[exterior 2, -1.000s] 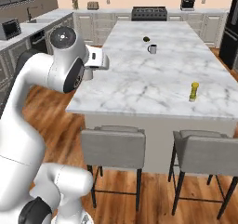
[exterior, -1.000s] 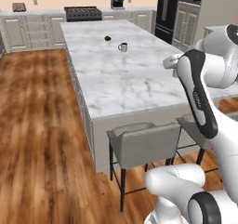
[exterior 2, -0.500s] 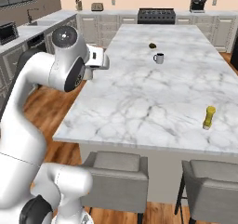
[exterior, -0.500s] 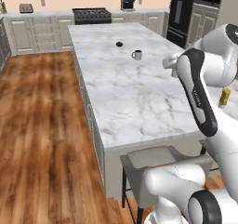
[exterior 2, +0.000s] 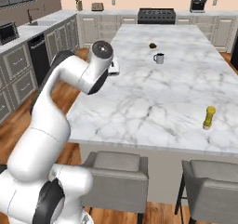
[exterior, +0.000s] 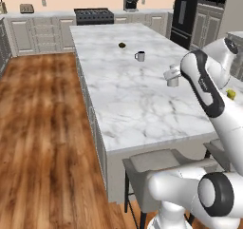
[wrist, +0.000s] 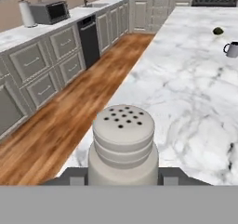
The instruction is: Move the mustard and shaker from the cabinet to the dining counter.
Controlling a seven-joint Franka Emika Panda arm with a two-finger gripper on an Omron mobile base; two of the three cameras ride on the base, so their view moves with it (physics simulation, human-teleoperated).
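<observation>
The shaker (wrist: 123, 141), a pale grey cylinder with a holed domed top, stands upright between my fingers; my gripper (wrist: 123, 177) is shut on it. In the left base view the gripper (exterior: 172, 77) holds the shaker (exterior: 173, 80) well above the level of the white marble dining counter (exterior: 133, 104). In the right base view the gripper (exterior 2: 113, 68) hangs over the counter's left edge (exterior 2: 93, 111). The yellow mustard (exterior 2: 209, 117) stands upright on the counter near its right front corner, and part of the mustard (exterior: 231, 94) peeks out behind my arm. Cabinets are in view along the back wall.
A grey mug (exterior 2: 159, 58) and a small dark round thing (exterior 2: 152, 45) sit further back on the counter. Two grey stools (exterior 2: 116, 169) (exterior 2: 211, 190) are tucked under its near edge. Wood floor (exterior: 42, 128) runs along the left. A stove (exterior: 93, 15) stands against the back wall.
The whole picture has shifted as the base drove: the dining counter now sits closer and more central. The shaker stays in my grip throughout.
</observation>
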